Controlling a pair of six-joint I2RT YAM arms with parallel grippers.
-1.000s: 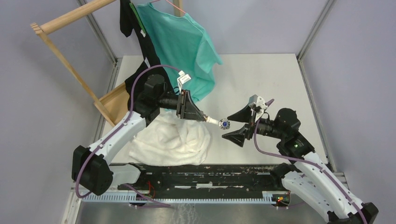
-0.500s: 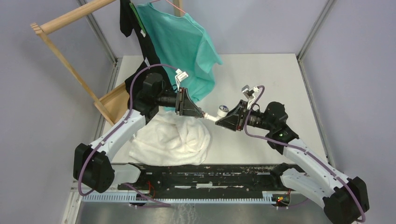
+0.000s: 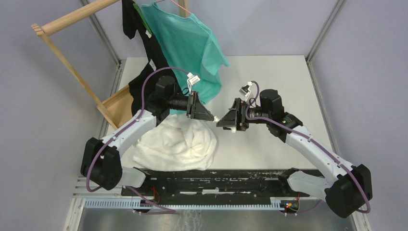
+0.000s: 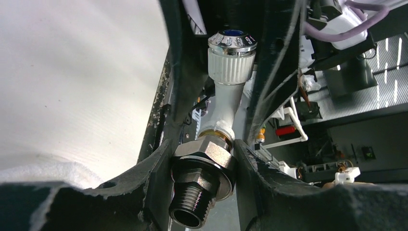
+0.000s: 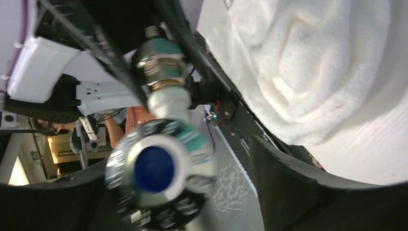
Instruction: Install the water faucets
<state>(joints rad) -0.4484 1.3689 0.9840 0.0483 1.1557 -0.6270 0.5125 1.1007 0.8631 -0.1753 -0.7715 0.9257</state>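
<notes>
The faucet is a white spout [image 4: 230, 98] with a chrome knob carrying a blue dot [image 4: 232, 34] and a silver threaded fitting [image 4: 204, 166] at its base. My left gripper [image 4: 204, 163] is shut on the fitting's hex nut and holds the faucet in the air above the table [image 3: 269, 77]. In the top view the left gripper [image 3: 210, 117] meets my right gripper [image 3: 226, 120] tip to tip. In the right wrist view the blurred knob [image 5: 154, 168] lies between the open jaws of my right gripper [image 5: 168, 185], close to the left finger. A gap shows to the right finger.
A crumpled white towel [image 3: 173, 142] lies under the left arm. A teal shirt [image 3: 187, 43] and a black garment [image 3: 144, 57] hang from a wooden rack [image 3: 72, 67] at the back left. A black rail [image 3: 207, 183] runs along the near edge.
My right gripper has swung left and slightly back to the left gripper, and its jaws now stand around the faucet's knob. The left gripper has kept hold of the faucet and shifted slightly back.
</notes>
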